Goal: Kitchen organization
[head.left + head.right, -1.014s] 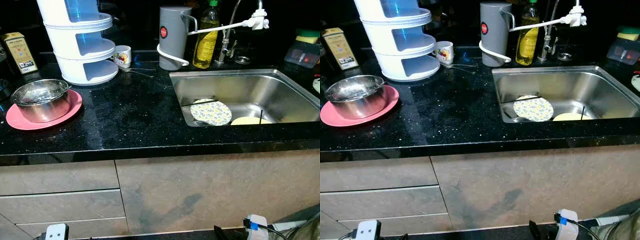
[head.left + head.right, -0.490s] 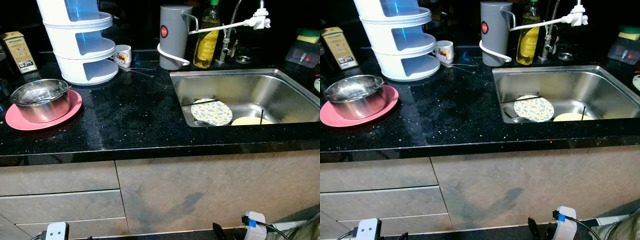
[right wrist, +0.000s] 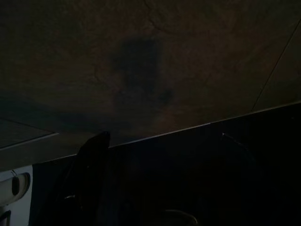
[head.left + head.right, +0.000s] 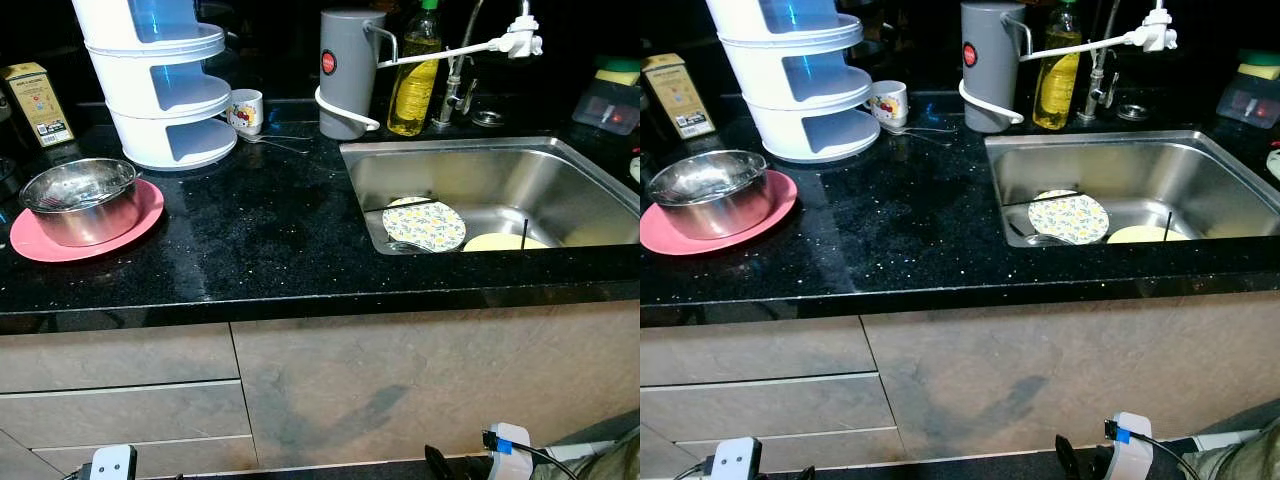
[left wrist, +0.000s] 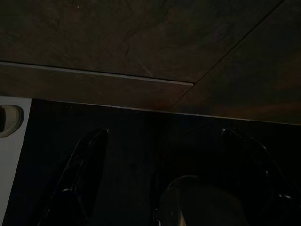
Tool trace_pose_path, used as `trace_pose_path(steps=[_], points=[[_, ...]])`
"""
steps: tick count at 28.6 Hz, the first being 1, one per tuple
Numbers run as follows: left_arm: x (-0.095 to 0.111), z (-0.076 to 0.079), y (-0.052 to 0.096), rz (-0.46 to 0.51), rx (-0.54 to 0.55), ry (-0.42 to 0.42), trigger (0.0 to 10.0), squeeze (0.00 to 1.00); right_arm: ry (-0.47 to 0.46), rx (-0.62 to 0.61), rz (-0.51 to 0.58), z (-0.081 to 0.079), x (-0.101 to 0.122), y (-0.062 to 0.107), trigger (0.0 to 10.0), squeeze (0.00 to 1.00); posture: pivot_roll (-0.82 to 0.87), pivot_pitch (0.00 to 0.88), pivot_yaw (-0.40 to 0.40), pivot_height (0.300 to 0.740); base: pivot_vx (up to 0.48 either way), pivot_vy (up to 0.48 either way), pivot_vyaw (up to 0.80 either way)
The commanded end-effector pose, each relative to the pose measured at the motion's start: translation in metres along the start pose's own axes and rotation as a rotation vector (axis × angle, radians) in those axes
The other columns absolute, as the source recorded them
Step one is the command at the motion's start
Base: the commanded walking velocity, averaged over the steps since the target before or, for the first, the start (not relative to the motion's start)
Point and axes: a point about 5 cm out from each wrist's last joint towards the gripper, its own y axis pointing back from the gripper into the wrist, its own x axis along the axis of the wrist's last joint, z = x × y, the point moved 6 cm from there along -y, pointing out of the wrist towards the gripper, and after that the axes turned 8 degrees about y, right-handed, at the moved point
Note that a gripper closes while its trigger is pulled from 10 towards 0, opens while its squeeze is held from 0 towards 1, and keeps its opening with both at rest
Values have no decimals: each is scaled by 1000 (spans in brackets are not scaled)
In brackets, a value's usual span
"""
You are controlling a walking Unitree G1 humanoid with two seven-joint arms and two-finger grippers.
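Compared with a second ago, almost nothing differs: the things on the black stone desk (image 4: pixel 270 230) lie where they did, and the view itself has shifted by only a hair.

Both arms hang idle low in front of the cabinet doors. In the dim left wrist view, the left pincer (image 5: pixel 169 179) has its two black fingers spread wide apart, released, with nothing between them; a brown cabinet front and a dark floor lie ahead of it. The right pincer (image 3: pixel 164 179) is harder to read in its very dark view; one finger (image 3: pixel 89 174) stands out clearly and the other is only a faint outline set well away from it, so it looks released and empty as well.

Near the desk's front left corner, a steel bowl (image 4: pixel 80 200) sits on a pink plate (image 4: pixel 140 215). To the right, the steel sink (image 4: pixel 480 165) is set into the desk; inside it a flower-patterned plate (image 4: pixel 425 225) leans, and beside it a yellow plate (image 4: pixel 500 242) is cut off by the sink's front wall.

Along the desk's back edge stand a small box (image 4: pixel 38 103), a white tiered rack (image 4: pixel 165 90) cut off at the top, a small mug (image 4: pixel 245 110), a grey jug (image 4: pixel 345 70), a bottle of yellow liquid (image 4: pixel 412 85) and a tap (image 4: pixel 455 85). Dark containers at the back right corner are hard to make out.
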Motion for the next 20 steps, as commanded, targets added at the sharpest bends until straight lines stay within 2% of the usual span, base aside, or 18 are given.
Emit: trace_pose_path(steps=[1, 20], points=[[0, -6, 2, -12, 13, -6, 10000, 0, -8, 9, -22, -4, -6, 1, 10000, 0, 46, 0, -7, 740, 0, 0, 0], [1, -5, -1, -10, 14, -4, 10000, 0, -10, 9, -21, -4, -4, -1, 10000, 0, 47, 0, -8, 740, 0, 0, 0]])
